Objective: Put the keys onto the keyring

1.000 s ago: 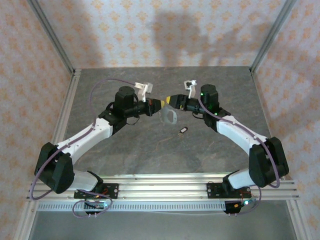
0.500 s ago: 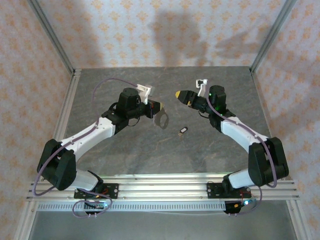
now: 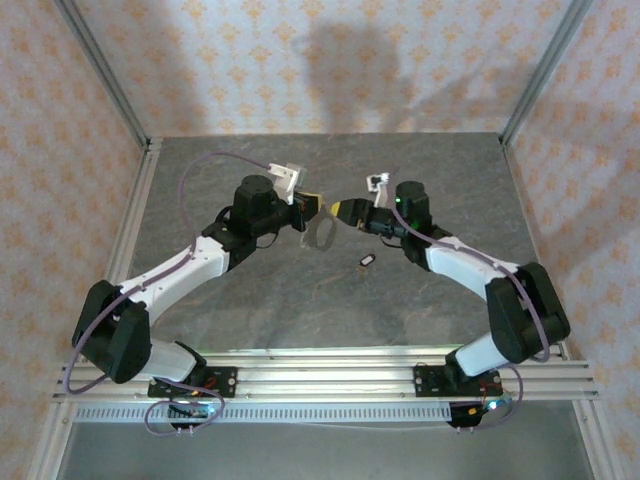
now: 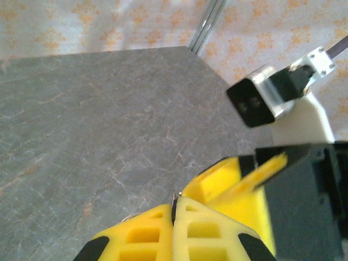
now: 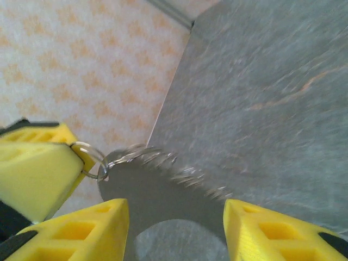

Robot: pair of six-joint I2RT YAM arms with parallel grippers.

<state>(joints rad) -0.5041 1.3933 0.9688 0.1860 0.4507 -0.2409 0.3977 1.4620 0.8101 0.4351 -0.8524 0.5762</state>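
Observation:
The keyring [image 3: 322,232] is a pale grey loop hanging from a small wire ring [image 5: 91,161] above the middle of the table. My left gripper [image 3: 312,206] is shut on that wire ring; in the left wrist view a thin metal sliver shows between its closed tips [image 4: 175,206]. My right gripper [image 3: 344,210] faces it from the right, almost touching. Its jaws [image 5: 174,215] stand open on either side of the grey loop [image 5: 157,187], with gaps on both sides. The key [image 3: 367,261], small and dark with a light end, lies flat on the table in front of the grippers.
The grey stone-look table [image 3: 300,300] is walled by patterned panels and aluminium posts [image 3: 100,70]. A slotted rail [image 3: 320,365] carries both arm bases at the near edge. The right arm's wrist camera [image 4: 255,100] hangs close beside my left fingers.
The right gripper drew back up and to the right, then returned to the hanging keyring. The left gripper shifted slightly and kept its hold. The key has not moved.

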